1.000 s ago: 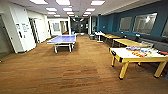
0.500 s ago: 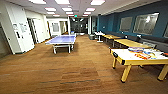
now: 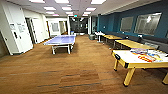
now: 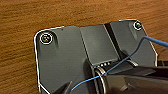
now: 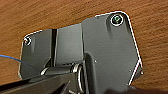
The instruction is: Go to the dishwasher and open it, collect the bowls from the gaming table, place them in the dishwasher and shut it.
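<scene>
Claws: I cannot tell if they are apart or together. Bowls not collected yet; gaming table (image 3: 130, 60) is near.

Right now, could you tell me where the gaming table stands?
In the head view, the gaming table stands at the right, on the wooden floor, nearer than the plain yellow tables by the blue wall.

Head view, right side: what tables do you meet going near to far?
White-topped gaming table with yellow legs → yellow-topped table → second yellow-topped table → small white table.
</scene>
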You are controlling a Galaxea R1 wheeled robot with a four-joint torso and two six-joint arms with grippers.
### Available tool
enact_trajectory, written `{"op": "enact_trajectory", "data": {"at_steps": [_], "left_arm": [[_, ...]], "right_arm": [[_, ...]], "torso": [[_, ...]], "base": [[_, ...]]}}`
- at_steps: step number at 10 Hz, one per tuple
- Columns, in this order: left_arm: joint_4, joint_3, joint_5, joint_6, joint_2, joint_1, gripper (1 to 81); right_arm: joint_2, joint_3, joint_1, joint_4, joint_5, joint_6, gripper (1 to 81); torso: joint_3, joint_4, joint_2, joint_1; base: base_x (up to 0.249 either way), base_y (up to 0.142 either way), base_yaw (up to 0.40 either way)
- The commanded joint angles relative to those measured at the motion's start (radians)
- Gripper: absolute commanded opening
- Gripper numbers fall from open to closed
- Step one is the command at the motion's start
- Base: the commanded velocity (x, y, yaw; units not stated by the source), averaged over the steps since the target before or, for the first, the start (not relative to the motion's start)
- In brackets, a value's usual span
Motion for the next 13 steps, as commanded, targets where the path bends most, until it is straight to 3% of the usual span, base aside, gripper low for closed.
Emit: {"op": "enact_trajectory", "data": {"at_steps": [1, 13], "left_arm": [[-0.010, -0.003, 0.043, 0.003, 0.002, -0.050, 81.1], [-0.007, 0.000, 0.043, 0.008, 0.016, -0.050, 81.1]], "right_arm": [[0.003, 0.003, 0.056, 0.002, -0.046, 0.002, 81.1], [0.003, 0.000, 0.059, 0.007, -0.046, 0.002, 81.1]], "torso": [[0.000, 0.000, 0.000, 0.000], [0.000, 0.000, 0.000, 0.000]], "base": [[0.256, 0.000, 0.000], [0.256, 0.000, 0.000]]}}
